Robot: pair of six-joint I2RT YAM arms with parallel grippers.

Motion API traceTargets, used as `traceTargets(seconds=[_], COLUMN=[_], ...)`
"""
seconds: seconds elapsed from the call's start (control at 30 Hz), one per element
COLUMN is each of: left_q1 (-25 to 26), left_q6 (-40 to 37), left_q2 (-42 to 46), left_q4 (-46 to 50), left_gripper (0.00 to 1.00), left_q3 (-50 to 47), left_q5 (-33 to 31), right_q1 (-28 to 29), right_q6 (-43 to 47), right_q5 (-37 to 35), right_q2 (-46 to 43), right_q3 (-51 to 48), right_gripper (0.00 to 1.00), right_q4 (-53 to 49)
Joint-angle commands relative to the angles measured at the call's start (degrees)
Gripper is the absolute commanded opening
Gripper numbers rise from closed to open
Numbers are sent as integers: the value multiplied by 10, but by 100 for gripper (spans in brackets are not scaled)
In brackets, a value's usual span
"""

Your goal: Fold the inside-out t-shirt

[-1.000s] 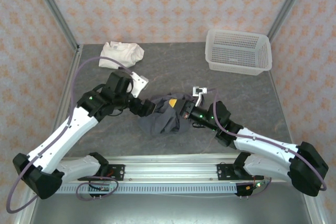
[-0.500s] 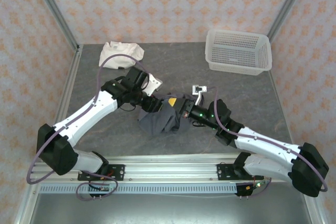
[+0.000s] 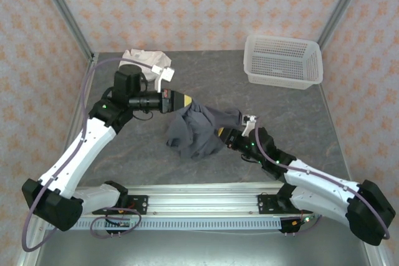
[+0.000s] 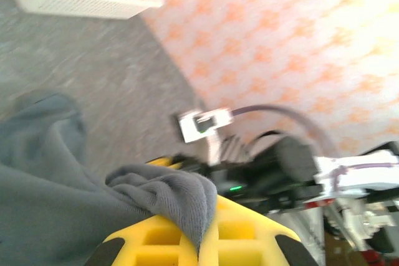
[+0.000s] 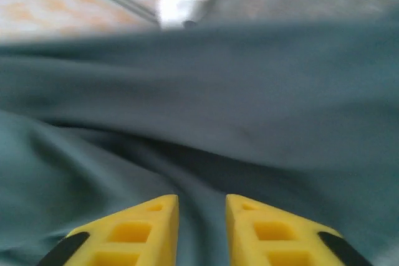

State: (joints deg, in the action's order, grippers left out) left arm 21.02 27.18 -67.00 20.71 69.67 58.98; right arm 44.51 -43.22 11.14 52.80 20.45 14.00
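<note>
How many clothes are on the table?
2. The dark grey t-shirt is bunched up in the middle of the table. A cream-white garment sits crumpled at the back left corner. The basket looks empty, though the bunched t-shirt could hide something small.

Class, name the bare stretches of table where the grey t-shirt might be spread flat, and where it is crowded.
Bare table lies between the cream garment and the basket, and again between basket and right arm. The centre is crowded: left claw and right claw flank the t-shirt.
</note>
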Motion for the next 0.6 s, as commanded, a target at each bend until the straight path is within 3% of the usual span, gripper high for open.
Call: traceTargets(seconds=[0.0, 0.1, 0.17, 0.27, 0.37, 0.43, 0.57], left_q1=[2, 3, 3, 3, 4, 4, 4], left_q6=[70, 29, -3, 19, 31, 26, 31], left_q2=[4, -11, -22, -36, -44, -49, -55], left_q4=[-31, 35, 78, 61, 51, 60, 62], left_gripper=[0, 0, 0, 0, 0, 0, 0], left_q3=[33, 47, 53, 37, 26, 27, 25], left_q5=[55, 50, 28, 25, 12, -2, -6], right_q1=[-1, 2, 21, 72, 159, 224, 259], right_q6=[30, 25, 26, 9, 2, 20, 80], right_q5=[-62, -92, -100, -122, -141, -202, -262], right_q2=[9, -14, -46, -80, -44, 1, 89], right_q3=[81, 147, 163, 185, 226, 284, 400], right_gripper=[31, 36, 44, 47, 48, 51, 56], right_q4=[-140, -234, -233, -205, -156, -183, -290])
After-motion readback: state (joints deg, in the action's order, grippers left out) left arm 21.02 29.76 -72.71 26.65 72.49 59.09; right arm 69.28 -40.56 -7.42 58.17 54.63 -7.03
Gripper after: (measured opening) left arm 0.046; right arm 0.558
